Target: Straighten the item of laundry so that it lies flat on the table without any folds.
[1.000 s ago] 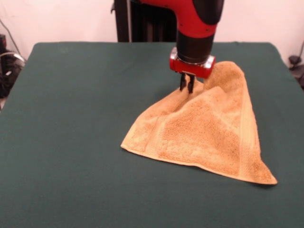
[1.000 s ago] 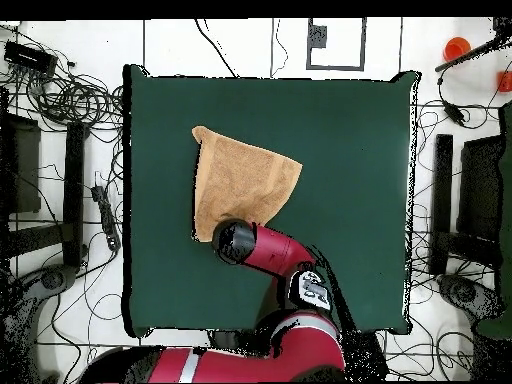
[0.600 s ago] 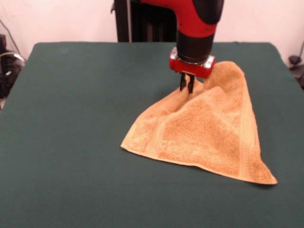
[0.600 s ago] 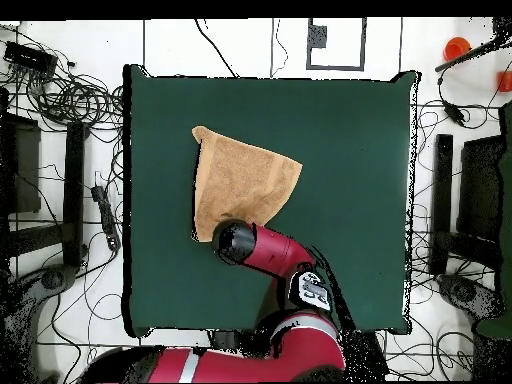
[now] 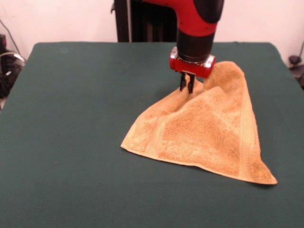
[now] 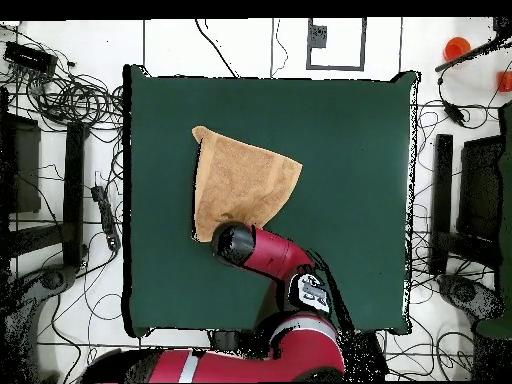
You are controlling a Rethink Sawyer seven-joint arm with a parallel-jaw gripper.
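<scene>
The item of laundry (image 5: 204, 133), a golden tan towel, lies on the right half of the green table (image 5: 76, 95). It is folded into a rough triangle, with its far part bunched up into a ridge. My gripper (image 5: 186, 89) hangs straight down over that ridge, its two black fingers pressed close together and pinching the cloth at the peak. In the overhead view the towel (image 6: 240, 180) spreads away from the arm's wrist (image 6: 233, 243), which hides the fingers. A smoother woven band (image 5: 248, 137) runs along the towel's right edge.
Bare green table (image 6: 350, 150) extends on every side of the towel, widest on the front view's left. Cables and black equipment (image 6: 60, 90) surround the table on the floor. A small orange object (image 6: 457, 47) sits off the table.
</scene>
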